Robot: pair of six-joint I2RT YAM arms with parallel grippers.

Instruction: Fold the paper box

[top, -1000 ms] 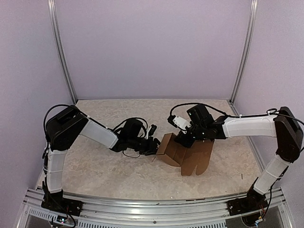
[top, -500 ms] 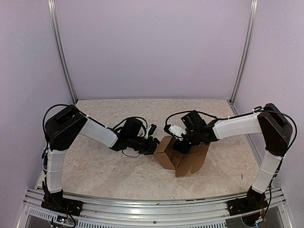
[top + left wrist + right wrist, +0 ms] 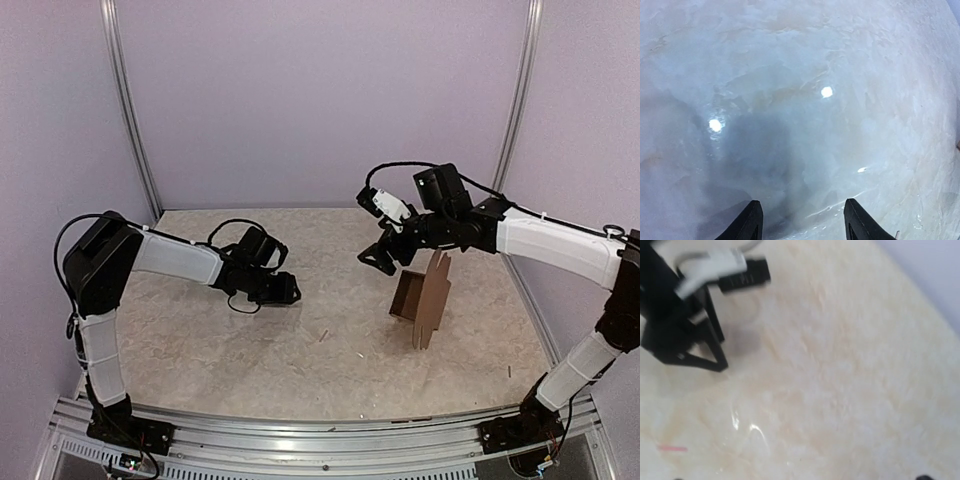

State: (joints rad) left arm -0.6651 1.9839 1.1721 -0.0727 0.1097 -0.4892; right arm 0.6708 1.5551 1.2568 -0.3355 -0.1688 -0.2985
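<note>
The paper box [image 3: 421, 299] is a brown cardboard piece, partly folded, standing on edge on the table right of centre with a tab pointing up. No gripper touches it. My right gripper [image 3: 381, 259] hangs open above the table, just left of the box's top. Its wrist view shows only bare table and the left arm's black gripper [image 3: 682, 335]. My left gripper [image 3: 287, 290] is low over the table, well left of the box. It is open, and its fingers [image 3: 751, 222] have only bare table between them. Only a small bit of the box shows, at the right edge of the left wrist view.
The speckled beige table [image 3: 250, 350] is enclosed by purple walls and metal posts [image 3: 131, 120] at the back corners. An aluminium rail [image 3: 320, 450] runs along the near edge. A small scrap [image 3: 322, 335] lies near the middle.
Both grippers have come off the box. The right one rose, pulled back and opened wide. The left one drew away to the left. The box has shifted right and stands narrower.
</note>
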